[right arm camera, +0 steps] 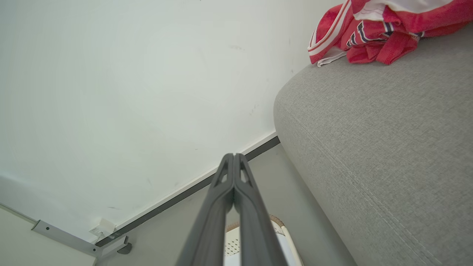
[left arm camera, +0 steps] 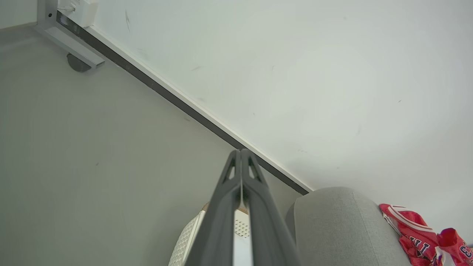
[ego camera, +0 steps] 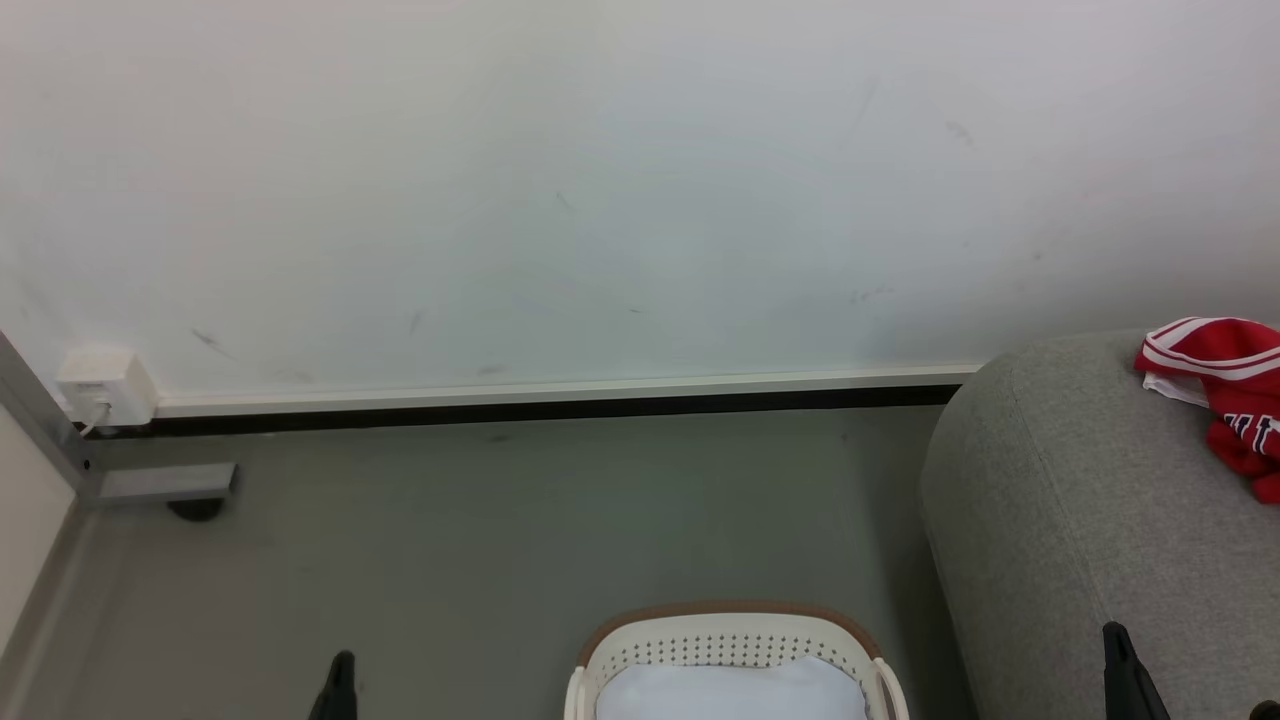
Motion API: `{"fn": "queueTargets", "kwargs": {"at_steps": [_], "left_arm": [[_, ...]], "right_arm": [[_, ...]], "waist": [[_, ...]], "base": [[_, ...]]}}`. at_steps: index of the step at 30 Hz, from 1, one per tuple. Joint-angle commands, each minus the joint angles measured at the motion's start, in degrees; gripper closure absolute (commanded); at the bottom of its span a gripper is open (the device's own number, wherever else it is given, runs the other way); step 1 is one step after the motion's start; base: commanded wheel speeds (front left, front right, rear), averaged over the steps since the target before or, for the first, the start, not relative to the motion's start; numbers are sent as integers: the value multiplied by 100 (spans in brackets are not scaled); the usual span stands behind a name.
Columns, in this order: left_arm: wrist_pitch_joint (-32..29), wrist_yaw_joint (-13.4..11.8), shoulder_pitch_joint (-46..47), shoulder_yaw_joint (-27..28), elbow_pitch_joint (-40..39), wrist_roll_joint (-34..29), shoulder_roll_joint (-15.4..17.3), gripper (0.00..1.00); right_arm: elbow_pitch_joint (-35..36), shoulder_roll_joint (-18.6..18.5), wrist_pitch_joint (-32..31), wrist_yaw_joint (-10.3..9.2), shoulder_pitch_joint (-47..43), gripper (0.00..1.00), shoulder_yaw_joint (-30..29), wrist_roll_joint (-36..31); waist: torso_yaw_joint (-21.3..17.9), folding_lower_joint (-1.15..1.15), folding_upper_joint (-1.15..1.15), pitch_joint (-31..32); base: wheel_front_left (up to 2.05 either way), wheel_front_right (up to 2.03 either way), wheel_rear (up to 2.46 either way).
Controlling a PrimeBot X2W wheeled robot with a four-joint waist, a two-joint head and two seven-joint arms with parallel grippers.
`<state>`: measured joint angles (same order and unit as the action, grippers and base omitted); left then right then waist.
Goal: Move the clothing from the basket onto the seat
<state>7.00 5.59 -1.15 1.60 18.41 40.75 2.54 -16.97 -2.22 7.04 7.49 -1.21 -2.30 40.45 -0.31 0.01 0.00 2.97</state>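
Clothing [ego camera: 1222, 395] lies bunched on seat [ego camera: 1080, 520], top right in my head cam, near the wall [ego camera: 600, 200]. Basket [ego camera: 735, 640] stands on floor [ego camera: 450, 540] just left of seat, pale btm showing inside. I read left end effector [left arm camera: 241, 152] as closed, fingers [left arm camera: 260, 207] pressed together w/ nothing between, low left of basket. Right end effector [right arm camera: 234, 155] closed too, empty, in front of seat at lower right, well apart from clothing.
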Motion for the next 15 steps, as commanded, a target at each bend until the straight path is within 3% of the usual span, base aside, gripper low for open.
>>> {"fn": "queueTargets", "kwargs": {"at_steps": [1,15], "left_arm": [[-61,29,151,44,-90,229,33,100],[-339,64,299,142,-164,1277,37,100]], "right_arm": [[87,-51,-53,1,156,100,-37,250],[134,-60,-332,1,308,100,-124,1300]], "waist": [[1,0,0,-5],[6,0,0,-50]], "base": [[0,0,0],[0,0,0]]}}
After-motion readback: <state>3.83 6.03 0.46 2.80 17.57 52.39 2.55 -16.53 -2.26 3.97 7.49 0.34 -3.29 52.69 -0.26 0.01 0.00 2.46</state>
